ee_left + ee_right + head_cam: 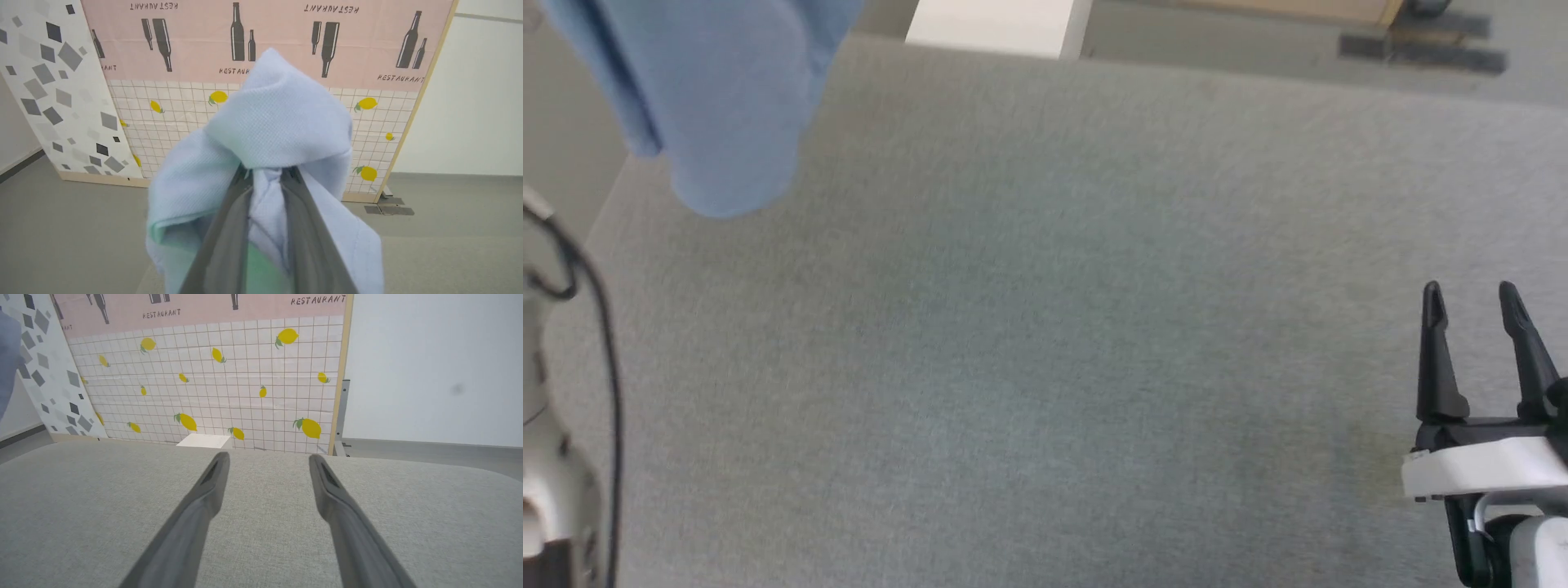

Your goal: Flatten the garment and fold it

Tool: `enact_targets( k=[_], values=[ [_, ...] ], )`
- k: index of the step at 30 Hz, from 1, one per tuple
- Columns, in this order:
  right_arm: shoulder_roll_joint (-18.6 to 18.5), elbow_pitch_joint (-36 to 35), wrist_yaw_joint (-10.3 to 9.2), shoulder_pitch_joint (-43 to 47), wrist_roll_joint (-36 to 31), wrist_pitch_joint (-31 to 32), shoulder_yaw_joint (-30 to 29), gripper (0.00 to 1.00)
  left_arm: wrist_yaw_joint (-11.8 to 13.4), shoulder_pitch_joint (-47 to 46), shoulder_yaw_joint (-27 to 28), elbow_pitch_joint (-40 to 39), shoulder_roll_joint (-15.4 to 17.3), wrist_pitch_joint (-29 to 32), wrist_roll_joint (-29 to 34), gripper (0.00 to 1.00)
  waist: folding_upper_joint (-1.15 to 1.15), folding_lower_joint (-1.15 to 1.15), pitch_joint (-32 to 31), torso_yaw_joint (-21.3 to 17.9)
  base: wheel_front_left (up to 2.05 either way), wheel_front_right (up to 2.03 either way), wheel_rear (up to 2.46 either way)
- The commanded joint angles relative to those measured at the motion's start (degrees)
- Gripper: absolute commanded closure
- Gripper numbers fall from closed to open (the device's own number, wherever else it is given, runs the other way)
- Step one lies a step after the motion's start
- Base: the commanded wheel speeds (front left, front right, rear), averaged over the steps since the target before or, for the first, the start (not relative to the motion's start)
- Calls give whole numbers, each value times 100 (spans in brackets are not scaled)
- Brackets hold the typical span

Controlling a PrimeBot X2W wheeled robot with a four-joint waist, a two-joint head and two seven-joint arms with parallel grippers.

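The light blue garment (715, 98) hangs bunched in the air at the top left of the head view, above the far left corner of the grey table (1045, 327). In the left wrist view my left gripper (266, 173) is shut on a fold of the garment (278, 122), which drapes over and around both fingers. Collar, logo and button are hidden in the folds. My right gripper (1470, 298) stands open at the lower right, low over the table with nothing between its fingers (212, 477). A blurred edge of the garment (8, 355) shows at the far left of the right wrist view.
The grey felt-covered table has rounded corners. A white block (996, 24) stands beyond its far edge. A lemon-and-bottle patterned panel (212, 375) and a grey-speckled panel (49, 81) stand behind on the grey floor. My left arm's cable (596, 343) runs along the left edge.
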Motion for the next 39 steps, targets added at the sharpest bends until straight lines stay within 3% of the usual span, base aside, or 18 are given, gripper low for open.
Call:
enact_targets(
  k=[1, 9, 17, 24, 28, 33, 35, 36, 39],
  values=[
    [1, 34, -9, 60, 52, -58, -41, 0, 91, -203, -103, -132, -155, 79, -71, 100, 0, 0, -444, -333, 0, 0, 0],
    [1, 118, -9, 46, 192, -155, -400, 0, 304, -471, -797, -420, -938, 446, -137, 100, 0, 0, -582, -720, 0, 0, 0],
    [1, 20, -9, -22, 185, -191, -764, 0, 515, 354, -1555, -610, -1900, 342, -394, 100, 0, 0, -358, -1123, 0, 0, 0],
    [1, 94, -9, -106, 300, -210, -718, 0, 848, 1557, -2310, -334, -2141, -317, -602, 100, 0, 0, -9, -1431, 0, 0, 0],
    [1, 169, -9, -227, 361, -225, -552, 0, 1081, 2158, -2781, 371, -2161, -772, -623, 100, 0, 0, 219, -1634, 0, 0, 0],
    [2, 254, -9, -356, 373, -243, -421, 0, 1145, 2376, -3317, 1451, -2165, -1232, -451, 100, 0, 0, 425, -1789, 0, 0, 0],
    [2, 293, -9, -363, 364, -248, -404, 0, 1097, 2380, -3472, 1727, -2165, -1344, -509, 61, 0, 0, 439, -1799, 0, 0, 0],
    [2, 314, -9, -357, 359, -251, -405, 0, 1045, 2362, -3551, 1818, -2166, -1411, -545, 0, 0, 0, 430, -1788, 0, 0, 0],
    [2, 363, -9, -302, 325, -256, -422, 0, 957, 2286, -3612, 1829, -2166, -1711, -761, 0, 0, 0, 321, -1703, 0, 0, 0]
  ],
)
